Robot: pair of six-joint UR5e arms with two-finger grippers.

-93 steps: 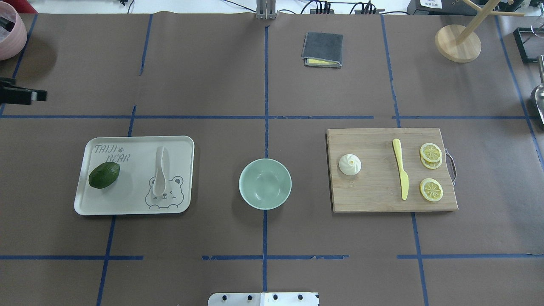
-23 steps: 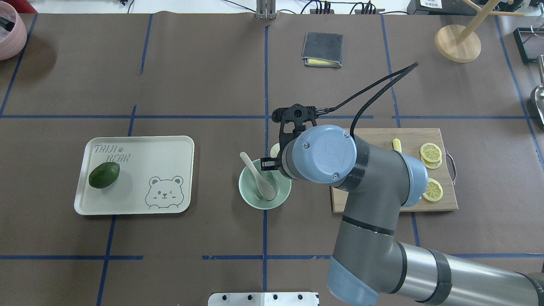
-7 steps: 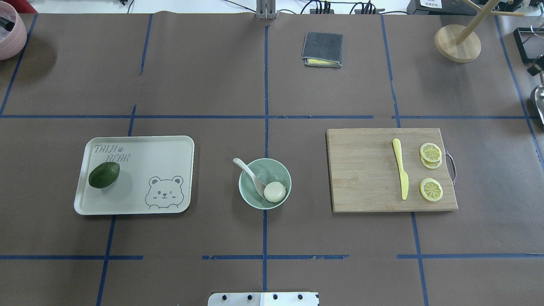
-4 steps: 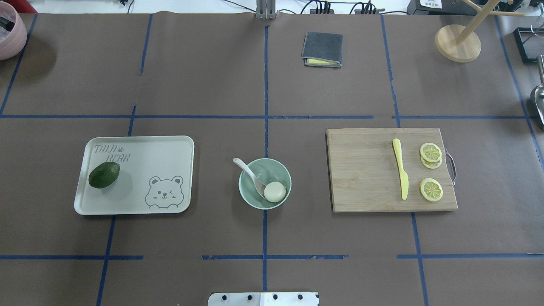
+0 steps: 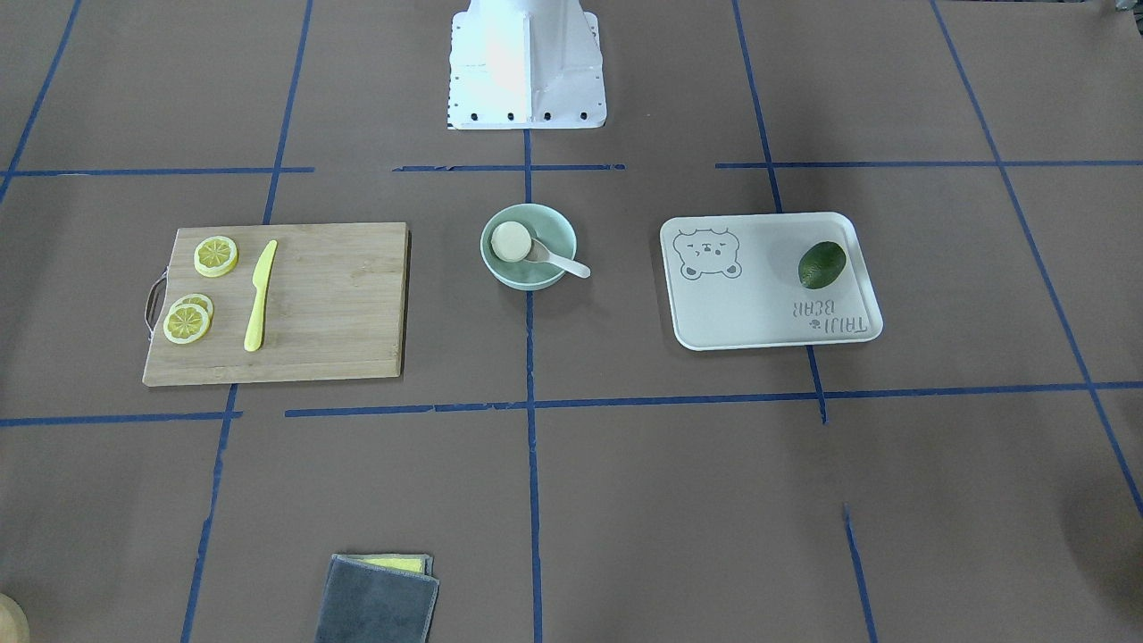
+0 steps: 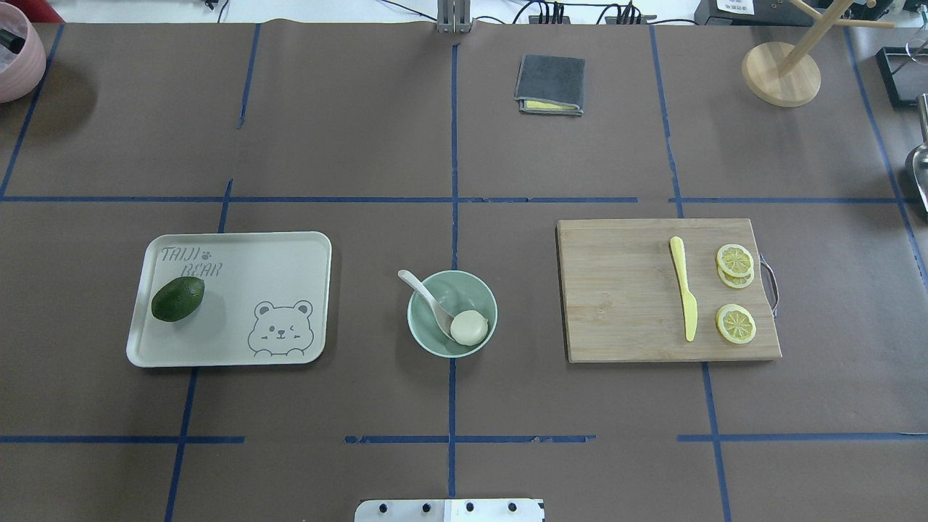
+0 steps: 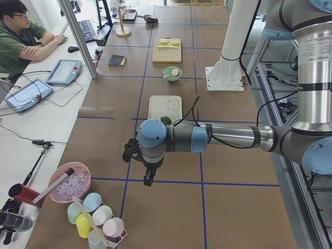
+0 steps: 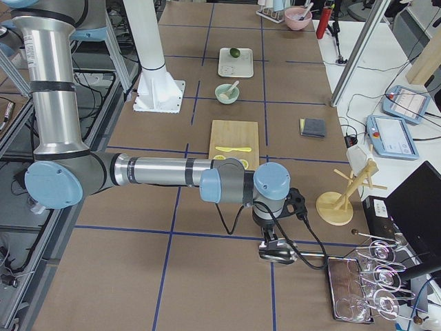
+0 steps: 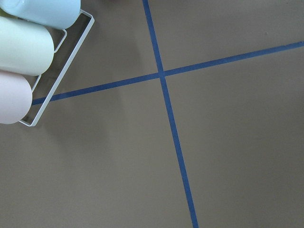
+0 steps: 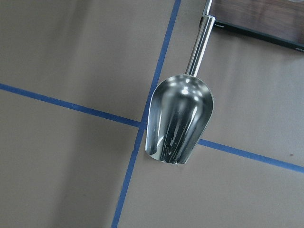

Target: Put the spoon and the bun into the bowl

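mint-green bowl [image 6: 420, 336], cream bun [image 6: 469, 327]

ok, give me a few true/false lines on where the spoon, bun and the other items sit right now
1. The bun lies inside the bowl. True.
2. The spoon lies on the tray. False: its scoop is in the bowl and its handle sticks out over the rim. The tray holds only the avocado.
3. The yellow knife lies on the cutting board. True.
4. The bun shows its pleated top. False: a smooth, flat, cream face is turned up.
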